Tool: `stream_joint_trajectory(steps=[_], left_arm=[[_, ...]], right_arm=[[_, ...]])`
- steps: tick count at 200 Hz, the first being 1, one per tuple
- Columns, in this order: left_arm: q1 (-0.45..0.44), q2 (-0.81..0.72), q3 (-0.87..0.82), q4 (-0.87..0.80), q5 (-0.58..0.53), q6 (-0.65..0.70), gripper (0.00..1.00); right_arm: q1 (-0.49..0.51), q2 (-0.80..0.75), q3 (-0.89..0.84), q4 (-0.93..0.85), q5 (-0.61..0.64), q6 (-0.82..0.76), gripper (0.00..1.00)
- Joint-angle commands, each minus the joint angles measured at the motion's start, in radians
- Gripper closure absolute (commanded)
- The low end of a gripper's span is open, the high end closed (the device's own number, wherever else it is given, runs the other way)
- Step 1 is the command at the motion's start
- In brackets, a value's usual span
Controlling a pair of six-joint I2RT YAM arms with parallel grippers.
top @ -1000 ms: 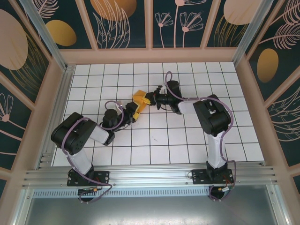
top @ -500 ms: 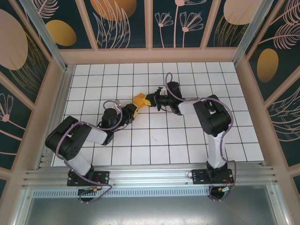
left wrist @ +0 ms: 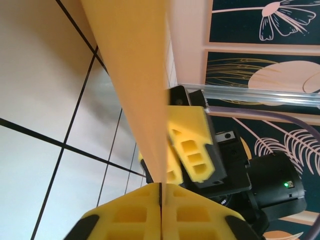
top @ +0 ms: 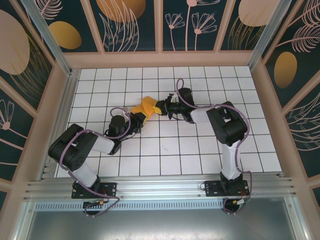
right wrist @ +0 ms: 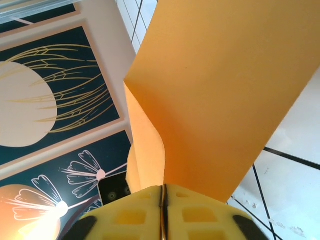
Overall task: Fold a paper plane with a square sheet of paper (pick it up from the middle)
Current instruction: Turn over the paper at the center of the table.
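LEFT hand [top: 136, 118]: I've got it pinched tight on the near-left end of the orange paper [top: 146, 105] | PAPER: folded, strung between both hands over mid-table [top: 200, 150] | RIGHT hand [top: 159, 106]: pads clamped on the paper's far-right end

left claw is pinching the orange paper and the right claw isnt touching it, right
Not quite. The right claw is touching it too: the right wrist view shows it shut on the orange paper. The left claw is pinching the paper, as you said.
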Motion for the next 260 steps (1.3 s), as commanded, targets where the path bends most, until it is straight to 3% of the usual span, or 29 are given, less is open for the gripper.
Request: stream_joint_trajectory(steps=[1, 19, 47, 87, 120, 165, 190, 222, 260], left_arm=[[-0.004, -0.012, 0.03, -0.046, -0.008, 0.036, 0.99], [-0.004, -0.052, 0.056, -0.157, -0.023, 0.099, 1.0], [-0.003, -0.175, 0.163, -0.523, -0.108, 0.312, 1.0], [-0.004, -0.253, 0.469, -1.204, -0.363, 0.719, 1.0], [-0.004, -0.206, 0.711, -1.555, -0.66, 0.917, 1.0], [-0.066, -0.027, 0.938, -1.787, -1.034, 1.086, 1.0], [-0.137, 0.124, 1.034, -1.872, -1.131, 1.163, 1.0], [-0.201, 0.244, 1.088, -1.865, -1.135, 1.197, 1.0], [-0.279, 0.355, 1.107, -1.782, -0.976, 1.276, 1.0]], right_arm=[[0.0, -0.087, -0.001, -0.09, 0.007, -0.109, 0.7], [-0.015, -0.153, 0.021, -0.265, 0.096, -0.259, 0.47], [-0.05, -0.257, 0.034, -0.487, 0.274, -0.452, 0.3], [-0.083, -0.377, -0.015, -0.629, 0.501, -0.584, 0.22], [-0.11, -0.423, -0.068, -0.647, 0.556, -0.576, 0.21], [-0.157, -0.462, -0.131, -0.647, 0.58, -0.538, 0.22], [-0.186, -0.487, -0.154, -0.654, 0.587, -0.53, 0.22], [-0.232, -0.536, -0.189, -0.658, 0.601, -0.513, 0.22], [-0.294, -0.608, -0.238, -0.66, 0.618, -0.485, 0.22]])
